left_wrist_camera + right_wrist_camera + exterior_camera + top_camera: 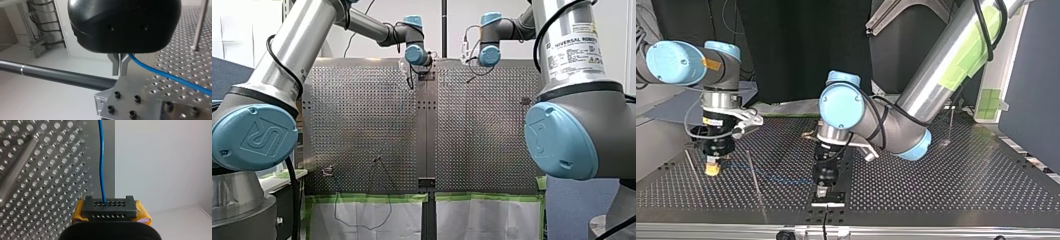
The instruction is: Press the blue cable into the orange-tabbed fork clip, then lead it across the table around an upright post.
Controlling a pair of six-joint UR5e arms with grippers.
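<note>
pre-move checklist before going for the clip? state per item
1. My left gripper shut on the blue cable: ok.
2. My right gripper holding the cable: ok, the cable leaves it straight.
3. Cable span between the grippers free of loops, top view: ok.
4. Orange-tabbed fork clip located: cannot tell, orange tabs made out only at my right gripper.
5. Which side of the upright post the cable passes: cannot tell.

Perforated table (pixel 946 185) bears an upright post (pixel 200 22); blue cable (pixel 162 72) runs over it
</note>
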